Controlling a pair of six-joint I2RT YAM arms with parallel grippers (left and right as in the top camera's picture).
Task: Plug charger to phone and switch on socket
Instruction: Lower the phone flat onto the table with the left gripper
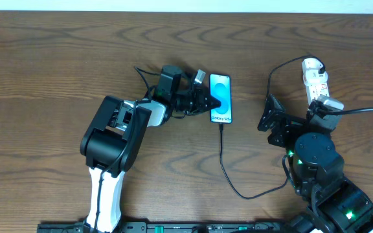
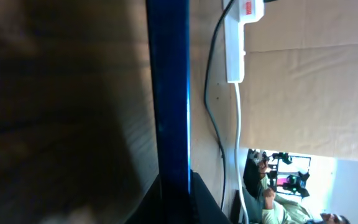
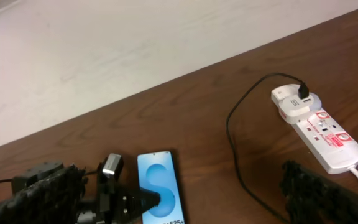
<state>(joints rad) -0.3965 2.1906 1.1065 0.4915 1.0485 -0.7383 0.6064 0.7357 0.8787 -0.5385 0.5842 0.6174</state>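
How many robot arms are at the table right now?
2. The left arm comes in from the lower left and reaches to the phone. The right arm sits at the lower right, near the power strip.

The phone (image 1: 221, 98) is shut off on its left, where the left gripper (image 1: 210, 98) has its jaws pinched over that edge. Its right side and far end face bare desk (image 1: 57, 58). The charger cable (image 1: 224, 155) trails from its near end toward the front, then loops right. Between the phone and the power strip (image 1: 316, 79) the desk lies open, crossed only by the cable's arc. The right gripper (image 1: 272, 121) hovers high above the desk near the strip.
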